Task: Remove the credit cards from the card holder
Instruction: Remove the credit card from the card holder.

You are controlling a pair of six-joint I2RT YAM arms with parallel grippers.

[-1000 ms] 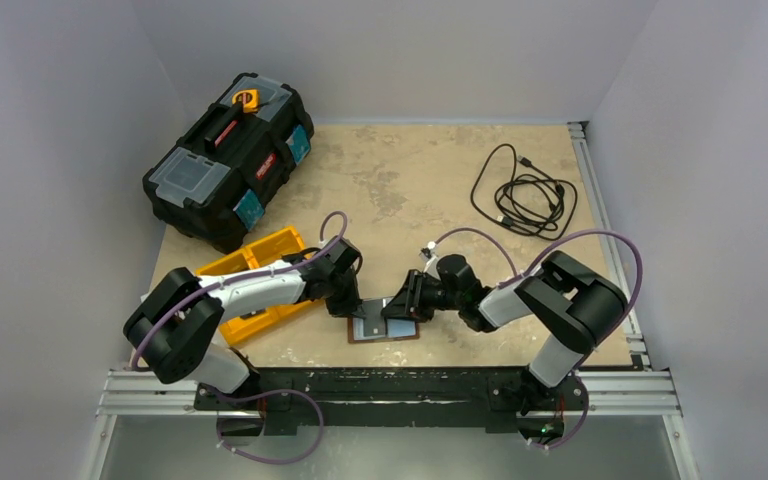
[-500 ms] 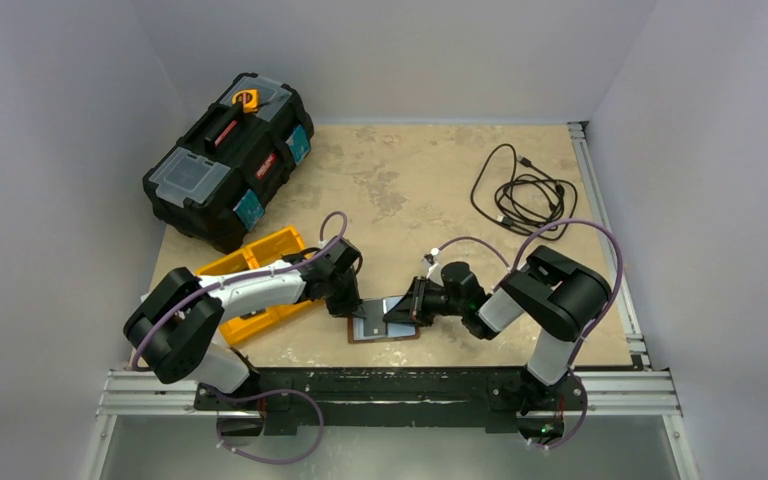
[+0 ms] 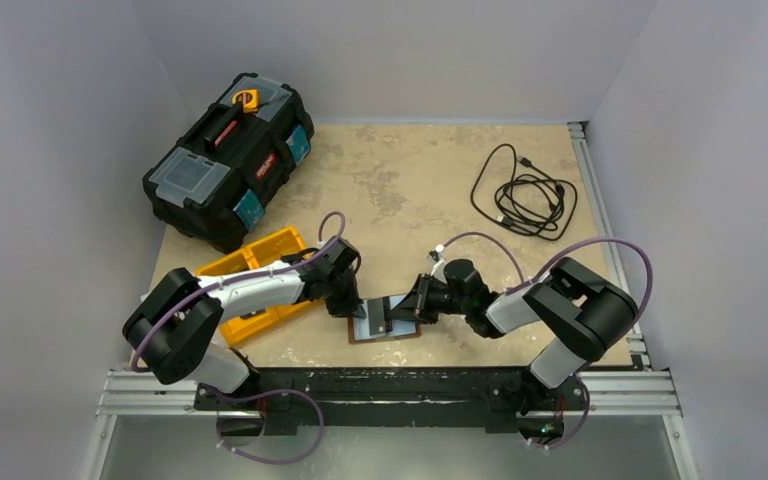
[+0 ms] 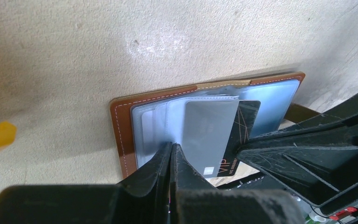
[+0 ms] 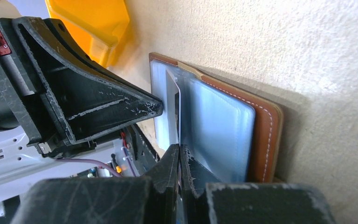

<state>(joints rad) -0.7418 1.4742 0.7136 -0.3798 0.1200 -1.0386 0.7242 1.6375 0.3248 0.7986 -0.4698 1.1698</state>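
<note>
Both arms reach low and inward to meet over the open card holder (image 4: 121,126), which lies flat on the table (image 3: 410,180) near its front edge, between the two bases.

The left arm stretches rightward over the orange tray (image 3: 260,255), wrist bent down. The left gripper (image 4: 172,148) has its fingers pressed together, tips resting on the holder's clear pockets at its left half. The right arm bends at the elbow out to the right, forearm running leftward close to the tabletop. The right gripper (image 5: 179,150) has its tips at the edge of a thin black card that sticks part-way out of the pockets. A grey card lies just beside it, also part-way out.
</note>
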